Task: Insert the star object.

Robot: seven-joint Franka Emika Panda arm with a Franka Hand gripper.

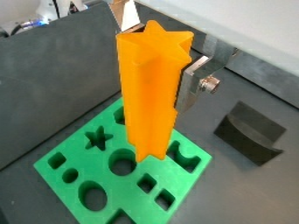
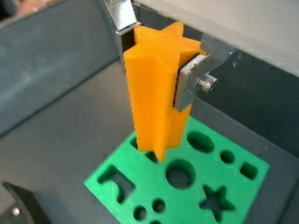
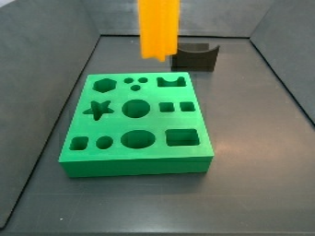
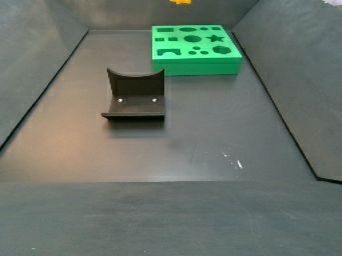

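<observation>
One orange star object (image 1: 149, 87) is up in the air, held upright and lengthwise vertical, so its star end faces down toward the green block (image 3: 197, 157). The gripper (image 1: 163, 63) pinches it near the top: in both wrist views a silver finger (image 2: 194, 77) lies flat against one side, the other finger mostly hidden behind the piece. Jaws are clamped on the star object, not spread.

A high grip leaves most of the length free below the fingers, which is what an insertion needs.

In a side view the star object (image 3: 157, 28) hangs above the block's far edge, well clear of it and not yet over the star hole (image 3: 99, 111), which sits on the block's left side there. In a wrist view the lower end looks near the round hole (image 2: 180, 175), with the star hole (image 2: 214, 200) off to one side. Judgement: still to do are a sideways shift, matching the points by rotation, then descent.

The dark grey notched block (image 3: 196, 55) stands behind the green block, apart from it and not involved.
</observation>
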